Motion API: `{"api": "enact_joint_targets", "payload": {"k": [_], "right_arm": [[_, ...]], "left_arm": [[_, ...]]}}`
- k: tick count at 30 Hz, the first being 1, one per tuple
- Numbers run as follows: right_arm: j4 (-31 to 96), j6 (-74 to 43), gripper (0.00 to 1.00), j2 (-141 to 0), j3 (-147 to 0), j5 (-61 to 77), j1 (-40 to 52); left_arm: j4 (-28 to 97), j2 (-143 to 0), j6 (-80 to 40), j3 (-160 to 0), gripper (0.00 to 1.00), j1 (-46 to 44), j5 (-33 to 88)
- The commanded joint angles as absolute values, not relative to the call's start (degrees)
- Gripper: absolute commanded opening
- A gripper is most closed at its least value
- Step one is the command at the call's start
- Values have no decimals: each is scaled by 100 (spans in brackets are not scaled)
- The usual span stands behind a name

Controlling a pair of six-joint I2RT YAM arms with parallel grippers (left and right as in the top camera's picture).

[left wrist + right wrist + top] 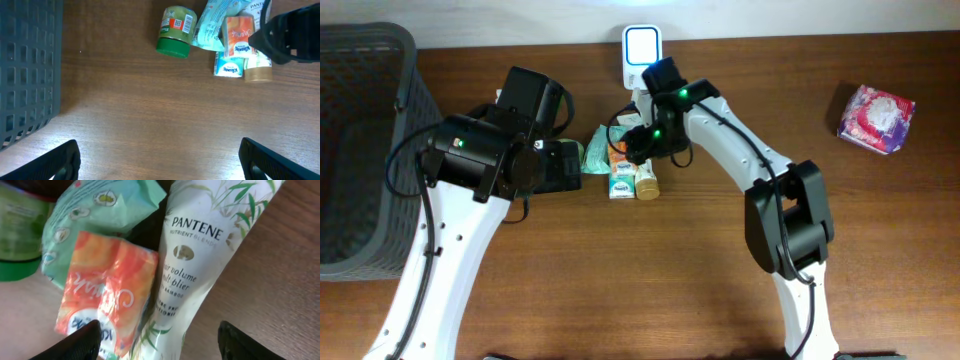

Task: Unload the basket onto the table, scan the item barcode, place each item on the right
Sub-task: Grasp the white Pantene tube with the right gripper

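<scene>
noted right gripper (165, 342) pitched down low, fingers (80, 342) apart, unclamped, with pantene tube (200, 255) between them, tissue pack (105, 290) just beside. noted left gripper (160, 160) spread wide, well apart from tube.

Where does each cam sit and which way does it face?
Overhead: above table, facing straight down; left arm, right arm, basket, scanner, pile.
Left wrist: on left arm, facing down at jar, pile; left fingers at bottom corners.
Right wrist: close over pile, on tube, orange pack; right fingers at bottom.
Shared: all three show tube, orange pack.
</scene>
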State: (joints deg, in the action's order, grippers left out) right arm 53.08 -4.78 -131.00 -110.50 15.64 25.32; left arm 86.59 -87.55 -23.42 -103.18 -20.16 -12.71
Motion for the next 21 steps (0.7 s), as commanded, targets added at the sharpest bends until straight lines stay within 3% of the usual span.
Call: {"api": "enact_joint_targets", "payload": {"k": [1, 5, 11, 13, 17, 21], "right_arm": [[5264, -655, 72, -13321, -11015, 1153, 2504], [5269, -652, 68, -13557, -11015, 1264, 2517], [5417, -650, 44, -13570, -11067, 1037, 2493], [5819, -652, 41, -13570, -11271, 506, 2445], [6836, -650, 41, -13568, -11845, -563, 2379], [6803, -274, 49, -13568, -11963, -537, 2364]], "left_arm": [[8663, -8739, -2329, -10311, 99, -2001, -1330], [8663, -8742, -2329, -10311, 99, -2001, -1330], [8663, -8739, -2331, -10311, 99, -2001, -1330], [8663, -8739, -2329, -10311, 99, -2001, -1330], [8663, -8742, -2329, -10311, 99, -2001, -1330], [8663, -8739, -2329, -10311, 99, -2001, -1330]]}}
